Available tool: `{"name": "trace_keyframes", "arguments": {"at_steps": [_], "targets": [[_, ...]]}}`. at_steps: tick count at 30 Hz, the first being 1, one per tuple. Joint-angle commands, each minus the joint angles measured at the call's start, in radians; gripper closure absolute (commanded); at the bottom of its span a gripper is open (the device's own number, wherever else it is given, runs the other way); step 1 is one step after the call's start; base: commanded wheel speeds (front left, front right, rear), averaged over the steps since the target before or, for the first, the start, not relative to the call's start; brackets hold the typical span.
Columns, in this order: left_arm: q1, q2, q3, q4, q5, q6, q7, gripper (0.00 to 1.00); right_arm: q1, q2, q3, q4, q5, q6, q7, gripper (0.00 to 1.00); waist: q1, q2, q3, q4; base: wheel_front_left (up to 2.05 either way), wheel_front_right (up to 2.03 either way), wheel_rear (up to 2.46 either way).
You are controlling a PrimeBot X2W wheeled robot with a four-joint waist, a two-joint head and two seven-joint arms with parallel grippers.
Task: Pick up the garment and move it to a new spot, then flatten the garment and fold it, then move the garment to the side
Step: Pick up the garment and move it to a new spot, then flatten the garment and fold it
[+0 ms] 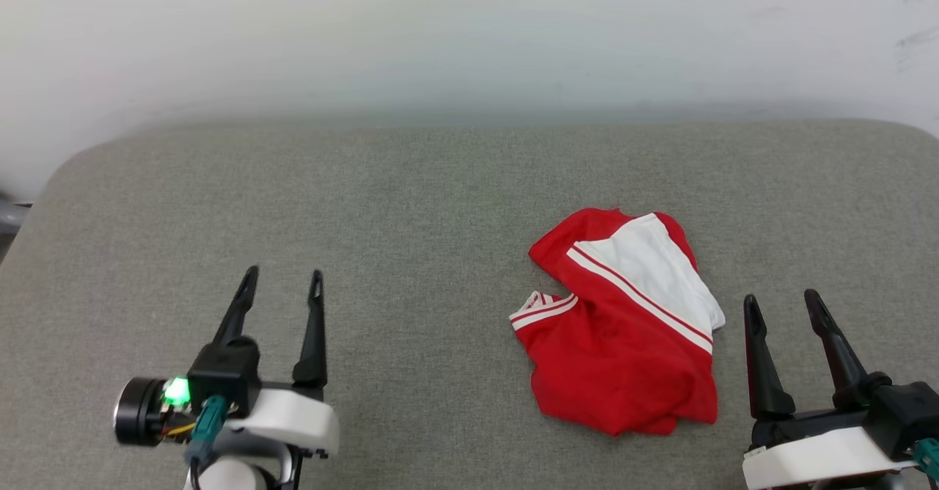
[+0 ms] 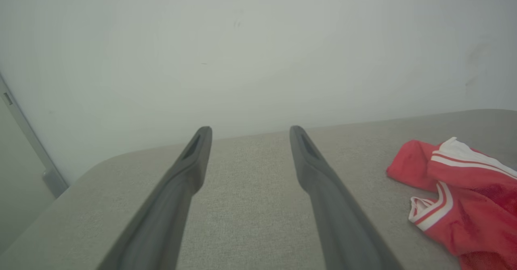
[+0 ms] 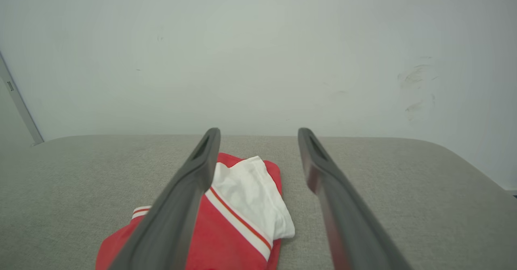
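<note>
The garment (image 1: 627, 325), a red jersey with a white sleeve and red-and-white striped trim, lies crumpled in a heap right of the grey table's middle. Its lettering and number are hidden in the folds. My right gripper (image 1: 781, 303) stands open just right of the heap, apart from it; in its wrist view the garment (image 3: 242, 217) lies low between and under the fingers (image 3: 177, 205). My left gripper (image 1: 285, 276) is open at the lower left, well clear of the cloth, and its wrist view catches the garment (image 2: 464, 185) at the right edge.
The grey fabric-covered table (image 1: 367, 204) has rounded far corners and meets a pale wall (image 1: 469, 35) behind. A grey metal frame edge (image 2: 28, 140) stands at the far left beyond the table.
</note>
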Motion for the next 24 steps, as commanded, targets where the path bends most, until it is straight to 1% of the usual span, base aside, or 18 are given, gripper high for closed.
{"name": "trace_keyframes", "arguments": {"at_steps": [1,6,13,20,24], "targets": [[0.022,-0.012,0.020,-0.009,0.013,-0.008,-0.003,0.00,0.008,0.002,0.001,0.001,-0.004,-0.001,-0.002,0.00,0.0001,-0.0001,-0.006,-0.002,0.00,0.00,0.00],[0.107,-0.061,0.109,-0.020,0.061,-0.051,-0.003,0.00,0.021,0.002,0.002,0.003,0.002,-0.001,-0.002,0.00,0.0001,-0.0001,-0.021,-0.006,0.00,0.00,0.00],[0.185,-0.144,0.191,-0.045,0.125,-0.104,-0.003,0.00,0.039,0.002,0.005,0.011,0.011,-0.001,-0.002,0.00,0.0001,-0.0001,-0.037,-0.008,0.00,0.00,0.00],[0.222,-0.198,0.248,-0.049,0.174,-0.163,-0.003,0.00,0.049,0.002,0.005,0.018,0.021,-0.001,-0.002,0.00,0.0001,-0.0001,-0.048,-0.004,0.00,0.00,0.00],[0.238,-0.217,0.275,-0.051,0.199,-0.190,-0.003,0.00,0.060,0.002,0.007,0.024,0.026,-0.001,-0.002,0.00,0.0001,-0.0001,-0.053,-0.002,0.00,0.00,0.00]]}}
